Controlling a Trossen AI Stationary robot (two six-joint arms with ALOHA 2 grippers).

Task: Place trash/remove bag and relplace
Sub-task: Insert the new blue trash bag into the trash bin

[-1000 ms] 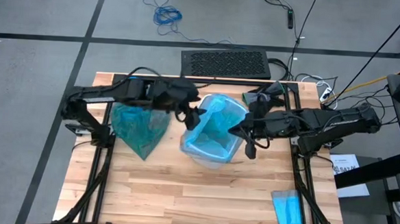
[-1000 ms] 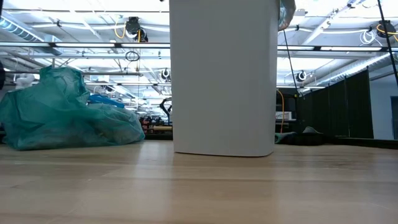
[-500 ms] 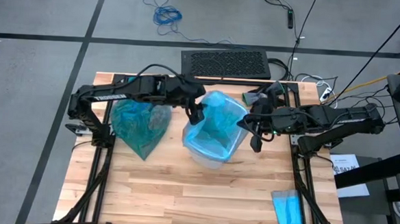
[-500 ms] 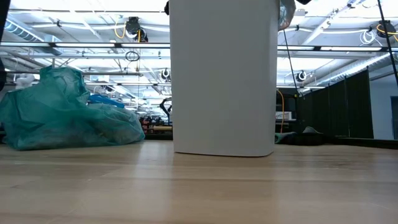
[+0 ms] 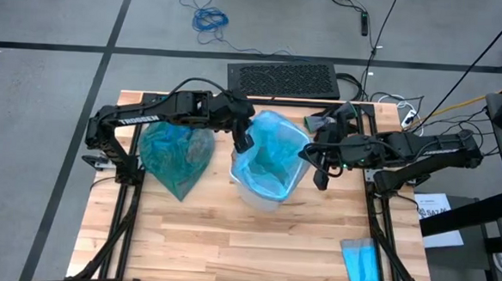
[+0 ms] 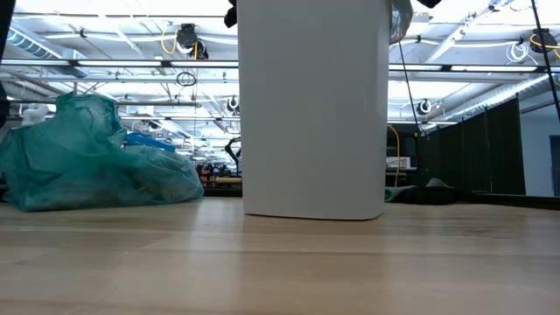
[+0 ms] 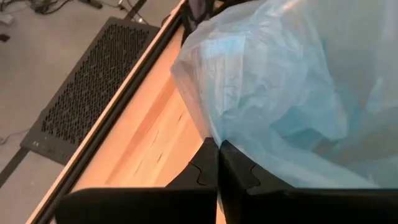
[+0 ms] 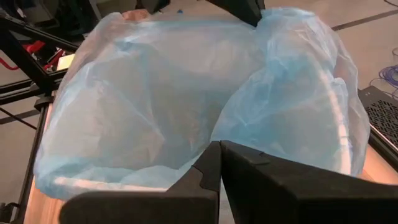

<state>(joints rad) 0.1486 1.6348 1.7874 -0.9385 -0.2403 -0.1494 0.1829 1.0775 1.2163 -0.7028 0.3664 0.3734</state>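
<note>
A white bin (image 5: 261, 199) (image 6: 315, 105) stands mid-table. A pale sky-blue plastic bag (image 5: 272, 154) sits in its mouth. My left gripper (image 5: 244, 142) (image 7: 217, 155) is shut at the bag's left edge. My right gripper (image 5: 317, 170) (image 8: 219, 155) is shut at its right edge. The teal-green bag (image 5: 174, 154) (image 6: 87, 162) lies bulging on its side on the table to the bin's left, and no gripper touches it. The trash does not show loose anywhere. My left gripper pinches the pale blue bag's rim edge (image 7: 230, 140) between its two fingers at the bin's left side, coming from the table's left. The plastic spreads away from the fingers over the bin's mouth. My right gripper pinches the opposite rim edge (image 8: 211, 127) between its two fingers, reaching in from the table's right. The plastic billows open beyond the fingers, inside the bin.
A small folded blue sheet (image 5: 361, 262) lies near the table's front right corner. A black perforated panel (image 5: 282, 79) sits just past the far edge. Bare wood (image 5: 228, 243) lies in front of the bin.
My left gripper has moved a little toward the far side, onto the pale blue bag's left edge, and shut there. The bag's mouth now spreads wider on that side. The bin and the teal-green bag have stayed put.
</note>
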